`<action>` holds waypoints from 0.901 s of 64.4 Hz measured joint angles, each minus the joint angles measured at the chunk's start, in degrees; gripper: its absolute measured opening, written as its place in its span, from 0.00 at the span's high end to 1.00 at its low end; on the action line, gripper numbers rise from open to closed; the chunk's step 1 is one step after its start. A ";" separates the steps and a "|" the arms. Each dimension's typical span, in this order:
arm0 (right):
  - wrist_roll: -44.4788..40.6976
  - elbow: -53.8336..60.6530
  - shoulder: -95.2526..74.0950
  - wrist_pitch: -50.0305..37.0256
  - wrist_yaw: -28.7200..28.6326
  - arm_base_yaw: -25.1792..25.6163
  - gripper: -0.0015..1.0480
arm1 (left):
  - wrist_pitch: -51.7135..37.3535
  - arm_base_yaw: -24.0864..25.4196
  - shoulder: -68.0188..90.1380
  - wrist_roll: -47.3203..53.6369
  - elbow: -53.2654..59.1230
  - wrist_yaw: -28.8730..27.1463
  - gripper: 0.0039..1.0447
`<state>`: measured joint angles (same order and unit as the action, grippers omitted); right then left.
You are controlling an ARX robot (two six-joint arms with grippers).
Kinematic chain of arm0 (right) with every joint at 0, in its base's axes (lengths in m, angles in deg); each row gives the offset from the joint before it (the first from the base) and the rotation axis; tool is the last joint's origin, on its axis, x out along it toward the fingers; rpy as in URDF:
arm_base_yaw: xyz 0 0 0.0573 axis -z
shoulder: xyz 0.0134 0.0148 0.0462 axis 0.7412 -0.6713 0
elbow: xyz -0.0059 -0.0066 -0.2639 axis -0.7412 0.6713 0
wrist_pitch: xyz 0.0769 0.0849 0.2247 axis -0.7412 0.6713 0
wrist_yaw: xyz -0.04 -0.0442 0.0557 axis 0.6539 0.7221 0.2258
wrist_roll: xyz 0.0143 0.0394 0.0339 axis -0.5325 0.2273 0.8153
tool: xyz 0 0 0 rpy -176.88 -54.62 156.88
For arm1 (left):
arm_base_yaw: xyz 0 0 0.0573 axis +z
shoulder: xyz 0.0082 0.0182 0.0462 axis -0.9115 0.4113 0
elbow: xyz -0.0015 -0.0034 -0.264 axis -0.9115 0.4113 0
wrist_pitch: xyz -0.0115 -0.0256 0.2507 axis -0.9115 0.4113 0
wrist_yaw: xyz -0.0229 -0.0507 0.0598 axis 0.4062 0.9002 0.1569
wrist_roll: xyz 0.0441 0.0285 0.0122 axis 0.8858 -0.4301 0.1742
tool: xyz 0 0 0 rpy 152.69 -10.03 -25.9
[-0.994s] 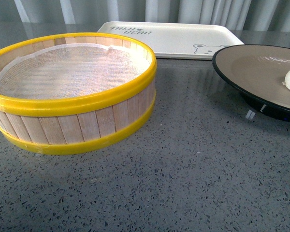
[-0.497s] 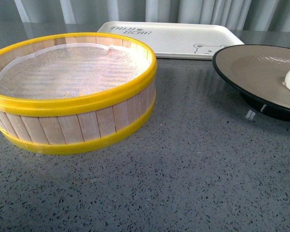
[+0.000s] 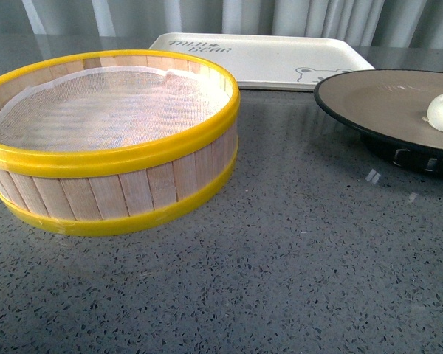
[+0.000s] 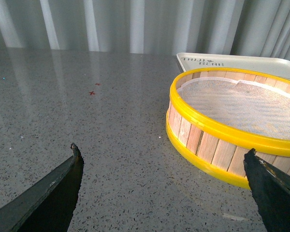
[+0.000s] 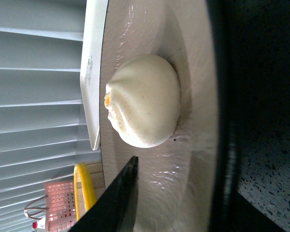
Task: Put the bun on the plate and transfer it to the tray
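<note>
Setting: indoor staged tabletop station, more lab than home kitchen, with a dark speckled stone desk [image 3: 295, 258], pale pleated curtain [image 4: 135, 24] backdrop, and wooden steamer basket [image 3: 133, 192], tray [image 3: 280, 59] and plate [image 3: 376, 99] laid out.

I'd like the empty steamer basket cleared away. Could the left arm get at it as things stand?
Probably yes. The left gripper is open and holds nothing. It faces the steamer basket, and only bare countertop lies between them, so nothing blocks the basket's near wall.
</note>
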<state>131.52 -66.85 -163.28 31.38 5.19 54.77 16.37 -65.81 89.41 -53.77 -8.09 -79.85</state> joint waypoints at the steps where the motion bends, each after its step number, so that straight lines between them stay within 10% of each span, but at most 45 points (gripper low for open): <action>1: 0.00 0.00 0.00 0.00 -0.02 0.00 0.73 | 0.00 0.00 0.00 0.00 0.00 0.00 0.06; 13: -0.07 0.98 -0.09 -0.42 0.42 0.11 0.97 | 0.00 0.00 0.00 0.00 0.00 -0.02 0.06; 58: 6.01 -2.01 -4.26 -6.56 1.64 -0.55 0.97 | 0.00 0.00 0.00 0.00 0.00 0.00 0.06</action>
<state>137.53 -68.86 -167.54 24.82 6.83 54.23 16.37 -65.81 89.41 -53.77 -8.09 -79.85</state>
